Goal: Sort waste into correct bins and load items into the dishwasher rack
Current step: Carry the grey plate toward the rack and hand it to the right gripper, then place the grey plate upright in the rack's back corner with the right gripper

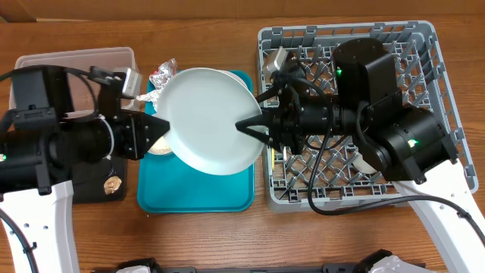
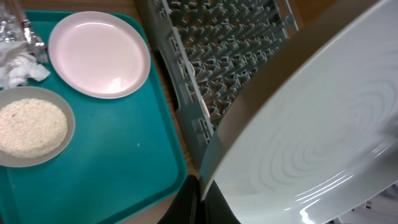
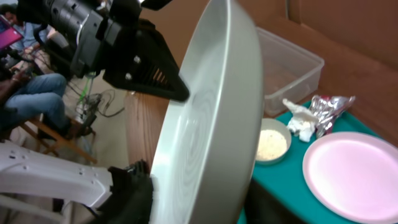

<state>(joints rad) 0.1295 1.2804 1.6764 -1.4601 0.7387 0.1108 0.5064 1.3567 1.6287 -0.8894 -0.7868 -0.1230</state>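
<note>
Clamping grey plate (image 1: 208, 121) by its rim in shut left end effector (image 1: 162, 127) above teal tray (image 1: 197, 191). Meeting opposite rim with right end effector (image 1: 242, 126); still partly open, closing.

Dishwasher rack (image 1: 424, 45) lies at 3 o'clock of the serving tray (image 1: 197, 193), tub (image 1: 76, 64) at 10 o'clock; bowl (image 2: 70, 127) rests on the tray.

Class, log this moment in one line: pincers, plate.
left pincer: shut on grey plate | right pincer: at opposite rim, partly open, closing | plate: above teal tray
</note>
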